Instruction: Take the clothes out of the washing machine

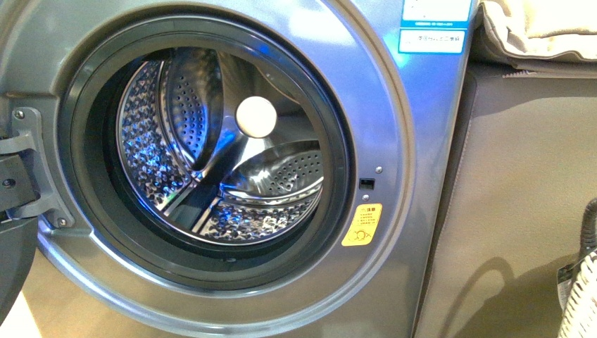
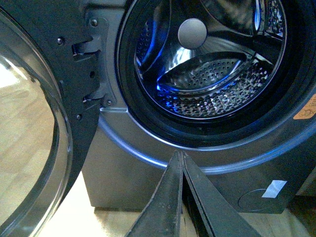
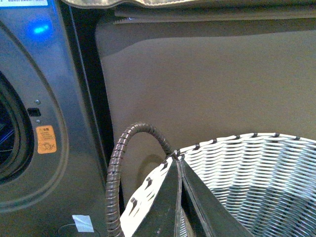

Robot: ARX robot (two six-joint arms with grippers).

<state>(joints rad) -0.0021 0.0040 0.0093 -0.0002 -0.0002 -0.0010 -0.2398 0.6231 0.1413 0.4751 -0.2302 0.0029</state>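
Note:
The grey washing machine fills the front view with its round door swung open to the left. Its perforated steel drum shows bare metal; no clothes are in view in any frame. My left gripper is shut with nothing in it, low in front of the machine below the drum opening. My right gripper is shut and empty, held over the rim of the woven basket beside the washing machine. Neither arm appears in the front view.
A grey-white woven basket with a brown wrapped handle stands right of the machine, against a brown cushioned surface. Cream fabric lies on top of that surface. A yellow sticker marks the machine's front. The floor is pale wood.

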